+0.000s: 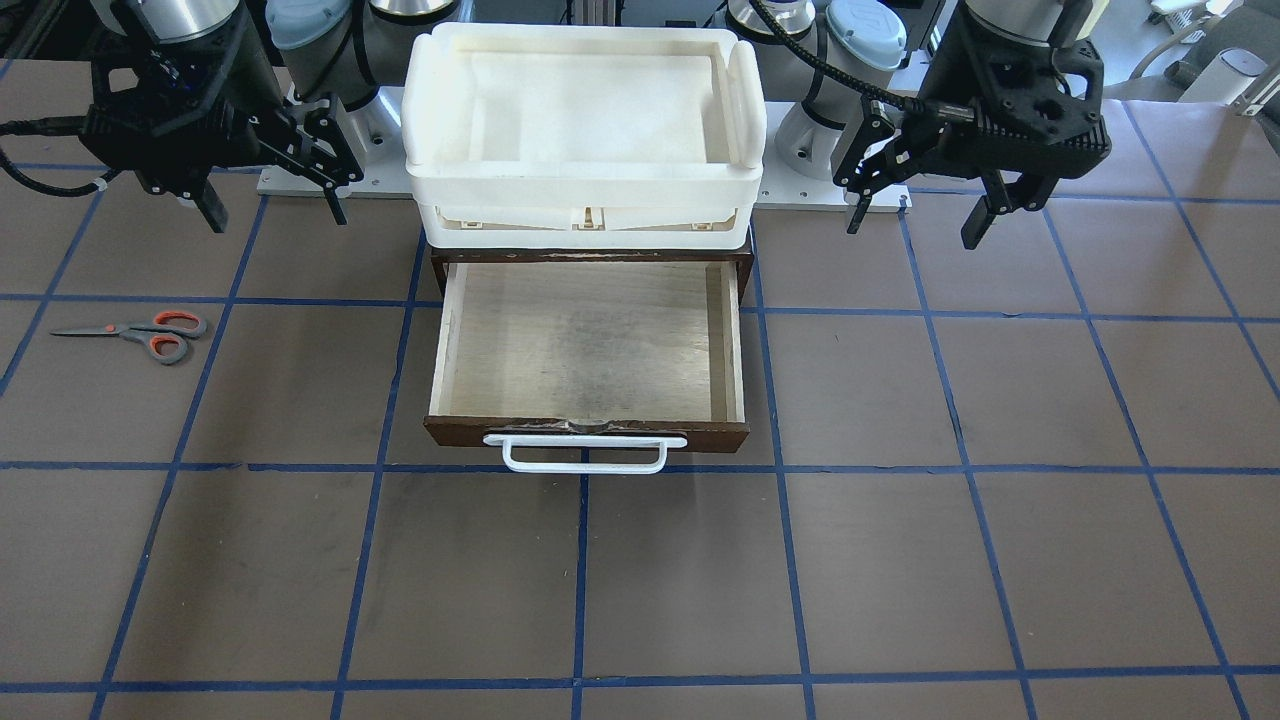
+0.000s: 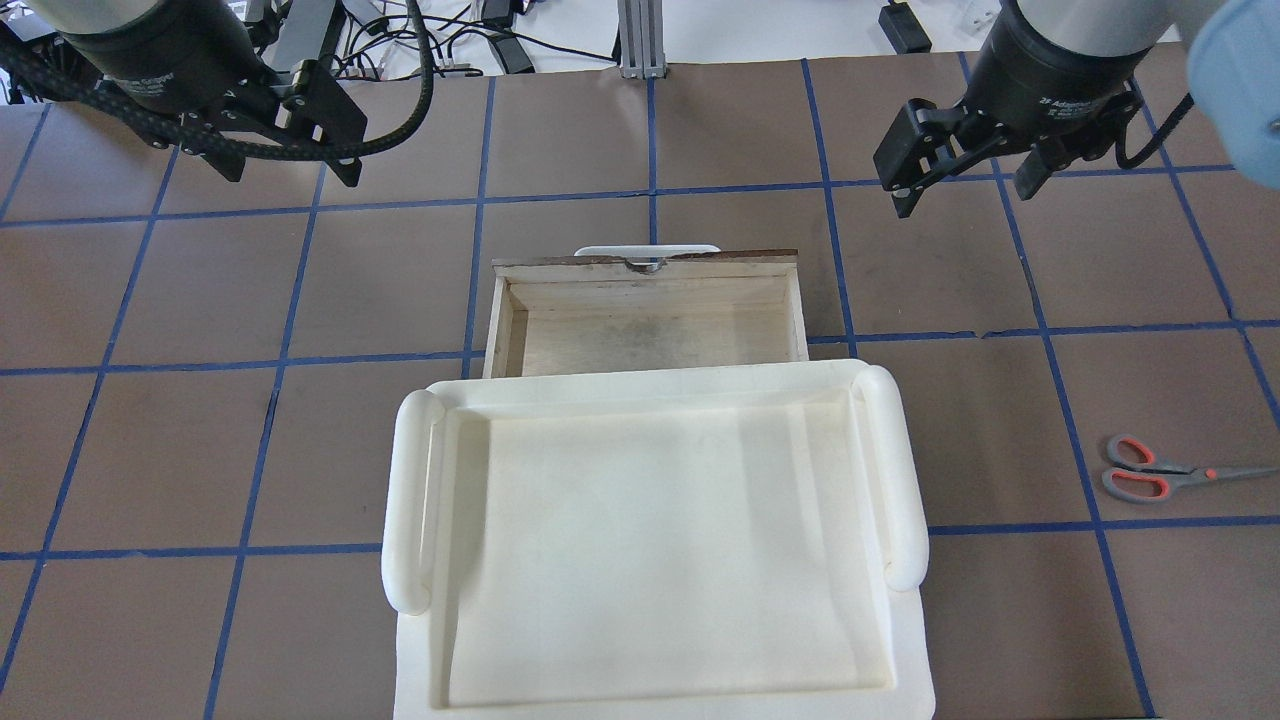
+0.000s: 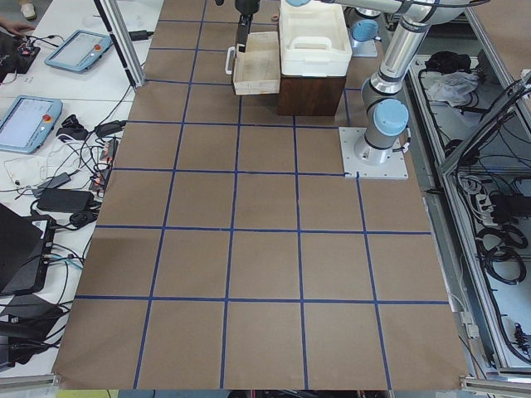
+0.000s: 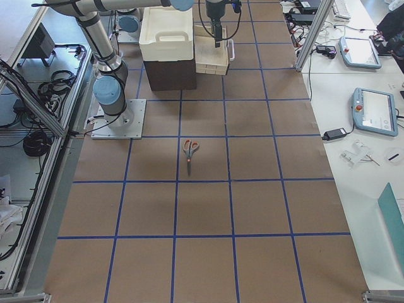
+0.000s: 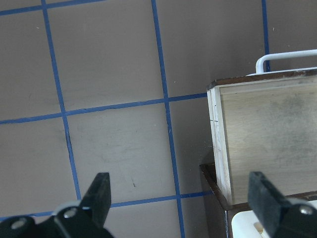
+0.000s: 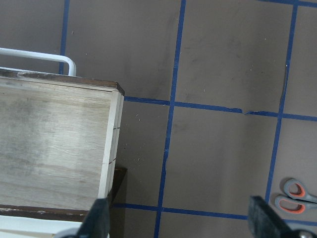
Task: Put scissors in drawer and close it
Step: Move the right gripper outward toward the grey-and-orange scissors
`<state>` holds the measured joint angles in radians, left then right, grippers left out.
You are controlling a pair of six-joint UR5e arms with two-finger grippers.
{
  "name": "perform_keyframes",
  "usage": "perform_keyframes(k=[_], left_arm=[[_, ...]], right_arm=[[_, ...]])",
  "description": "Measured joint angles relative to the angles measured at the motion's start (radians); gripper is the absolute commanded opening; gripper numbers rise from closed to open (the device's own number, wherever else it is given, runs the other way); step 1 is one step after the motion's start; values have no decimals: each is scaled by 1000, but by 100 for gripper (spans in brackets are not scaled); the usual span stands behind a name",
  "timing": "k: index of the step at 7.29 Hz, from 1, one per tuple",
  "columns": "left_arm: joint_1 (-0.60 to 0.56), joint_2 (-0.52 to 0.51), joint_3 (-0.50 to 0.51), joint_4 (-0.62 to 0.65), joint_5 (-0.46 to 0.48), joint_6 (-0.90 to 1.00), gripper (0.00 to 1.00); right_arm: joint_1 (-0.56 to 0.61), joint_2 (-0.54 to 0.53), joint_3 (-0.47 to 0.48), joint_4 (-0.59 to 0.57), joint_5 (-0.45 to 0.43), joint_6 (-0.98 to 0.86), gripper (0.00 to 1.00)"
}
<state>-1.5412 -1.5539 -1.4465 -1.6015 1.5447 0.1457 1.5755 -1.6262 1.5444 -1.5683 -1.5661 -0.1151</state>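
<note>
drawer (image 1: 590,345) is pulled out toward the operators' side. we see its pale plywood floor, dark brown front and white bar handle (image 1: 585,455). a white bin (image 1: 585,110) sits on top of the brown cabinet behind it.

scissors (image 1: 135,333) lie flat on the worktop (image 1: 900,560) on the robot's right, well apart from the drawer. blades are together and point away from it. the orange-and-grey loops face it, just beside a blue tape line (image 1: 583,580).

right end effector (image 1: 278,215) hangs above the worktop on the drawer's right side, fingers spread wide. in its wrist view the scissor loops show at the lower corner, beyond one fingertip.

left end effector (image 1: 912,232) hangs on the drawer's other side, fingers also spread wide. its wrist view shows the drawer's corner and part of the handle.

readable text: in the overhead view the right arm's wrist collar (image 2: 1070,95) carries white lettering, "2f adaptive", with the rest cut off. the left collar's lettering is too small for us to read in full.
</note>
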Motion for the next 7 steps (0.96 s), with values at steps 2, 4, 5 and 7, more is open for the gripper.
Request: perform_keyframes(k=[2, 4, 5, 7], left_arm=[[0, 0, 0, 0, 0, 0, 100], [0, 0, 0, 0, -1, 0, 100], [0, 0, 0, 0, -1, 0, 100], [0, 0, 0, 0, -2, 0, 100]], right_arm=[[0, 0, 1, 1, 0, 0, 100], [0, 0, 1, 7, -9, 1, 100], [1, 0, 1, 11, -29, 1, 100], [1, -1, 2, 16, -48, 1, 100]])
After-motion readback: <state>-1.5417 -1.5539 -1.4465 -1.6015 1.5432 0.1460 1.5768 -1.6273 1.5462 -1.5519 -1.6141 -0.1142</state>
